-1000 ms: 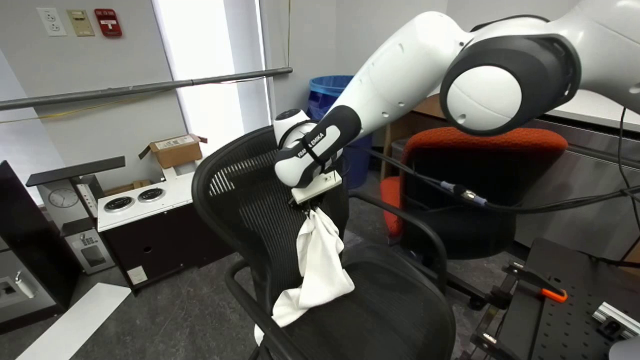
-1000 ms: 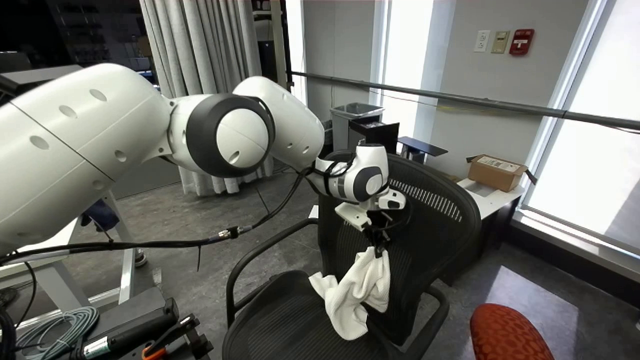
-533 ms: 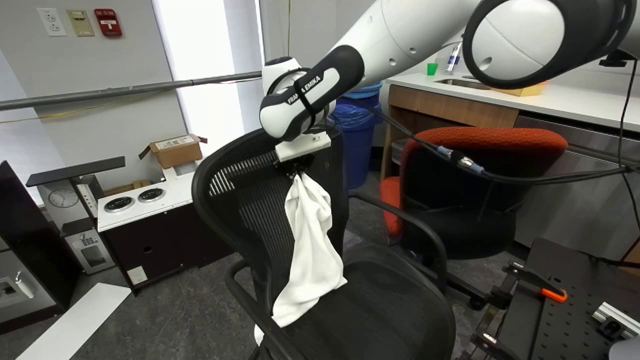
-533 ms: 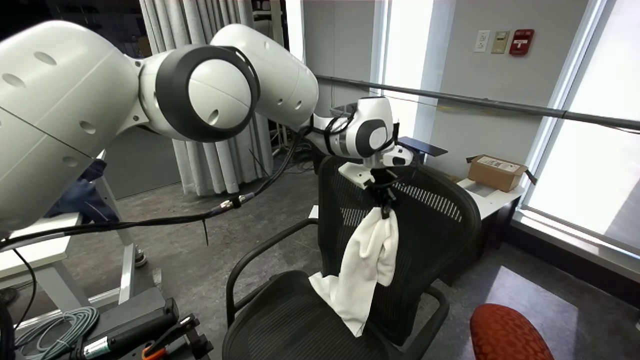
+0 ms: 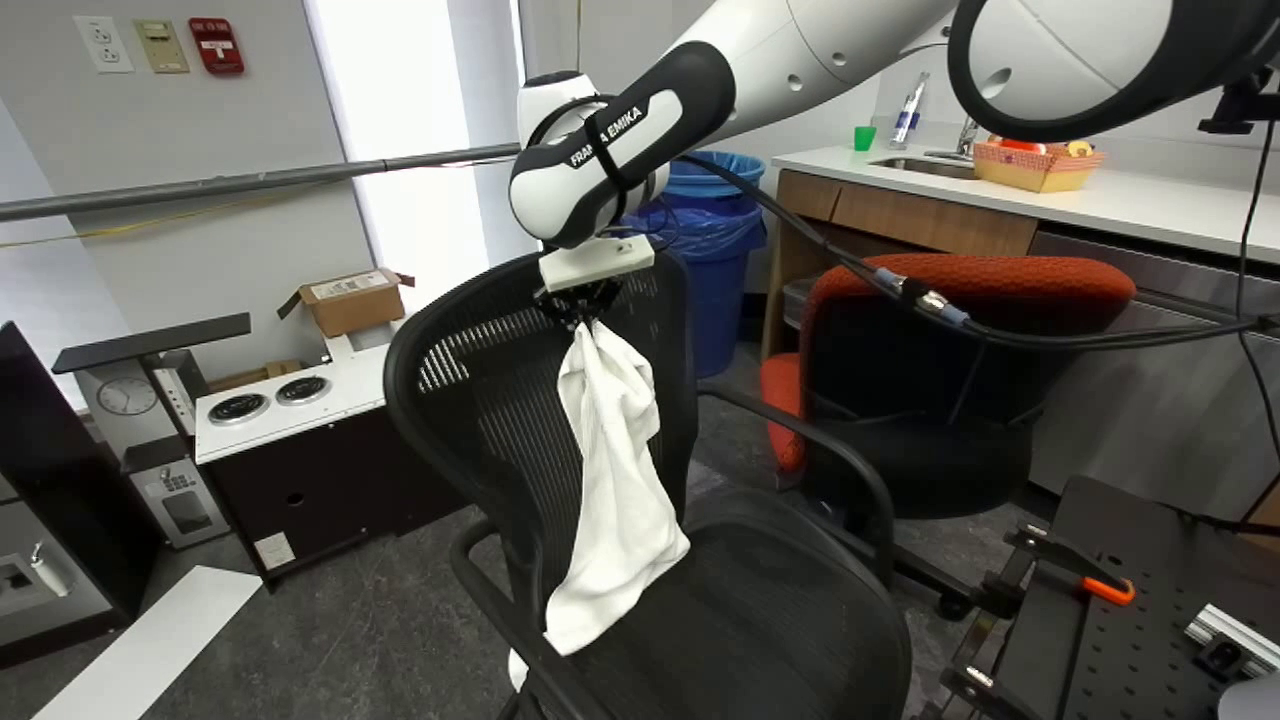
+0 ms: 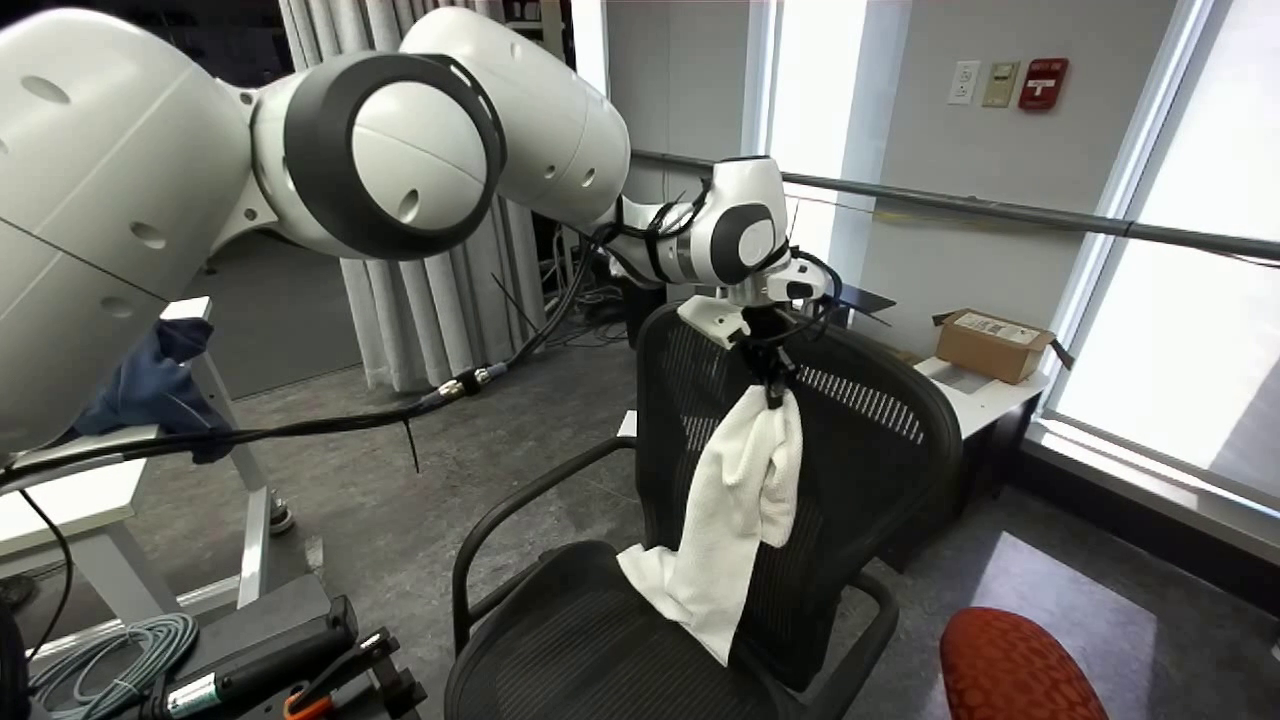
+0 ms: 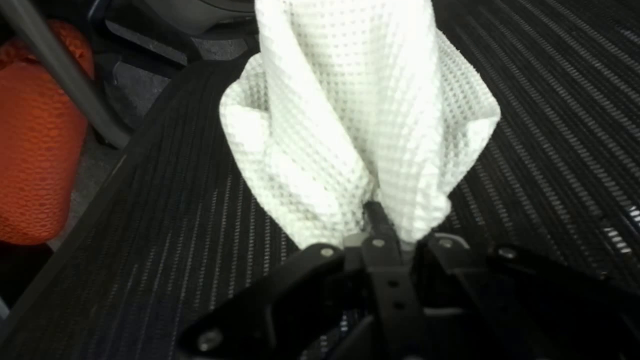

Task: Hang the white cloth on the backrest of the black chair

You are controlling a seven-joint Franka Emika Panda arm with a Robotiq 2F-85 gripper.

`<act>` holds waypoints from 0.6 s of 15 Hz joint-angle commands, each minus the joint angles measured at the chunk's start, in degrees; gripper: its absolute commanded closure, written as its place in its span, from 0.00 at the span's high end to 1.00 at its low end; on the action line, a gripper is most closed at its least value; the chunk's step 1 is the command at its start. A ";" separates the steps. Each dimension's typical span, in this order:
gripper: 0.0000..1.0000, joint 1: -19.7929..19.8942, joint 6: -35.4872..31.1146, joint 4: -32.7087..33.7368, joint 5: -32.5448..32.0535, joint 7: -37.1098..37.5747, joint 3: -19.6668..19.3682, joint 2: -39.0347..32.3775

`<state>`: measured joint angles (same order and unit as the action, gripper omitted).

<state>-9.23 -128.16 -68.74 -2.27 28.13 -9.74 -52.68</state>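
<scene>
The white cloth (image 5: 615, 490) hangs from my gripper (image 5: 584, 324) in front of the backrest (image 5: 510, 395) of the black chair. Its upper end is pinched. Its lower part rests on the black seat (image 5: 770, 620), and a corner shows past an armrest. In an exterior view the cloth (image 6: 725, 510) also hangs from the gripper (image 6: 775, 395), below the backrest's top edge, on the seat side. In the wrist view the gripper (image 7: 387, 220) is shut on the bunched cloth (image 7: 350, 110), with the dark mesh backrest (image 7: 185, 235) behind. Part of the fingertips is hidden in folds.
A red-orange chair (image 5: 970, 280) stands beside the black chair. A blue bin (image 5: 715, 290) stands behind it. A white toy stove top (image 5: 310, 395) and a cardboard box (image 6: 995, 345) are beyond the backrest. The black chair's armrests (image 6: 530, 500) flank the seat. Cables (image 6: 330, 425) hang from the arm.
My gripper has risen along the front of the backrest, most in the first half second. The cloth is pulled up and stretched longer, its lower end still on the seat.
</scene>
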 commanded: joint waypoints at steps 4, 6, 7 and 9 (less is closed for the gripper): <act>0.12 0.40 0.17 0.18 -0.58 0.28 0.60 -0.01; 0.03 0.17 -0.50 -0.13 -0.56 0.30 0.80 0.78; 0.03 0.21 -0.63 -0.07 -0.34 0.12 1.15 1.29; 0.03 0.34 -0.89 -0.06 0.29 -0.16 1.85 2.33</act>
<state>-9.22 -127.91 -68.96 -2.44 28.14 -9.48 -52.41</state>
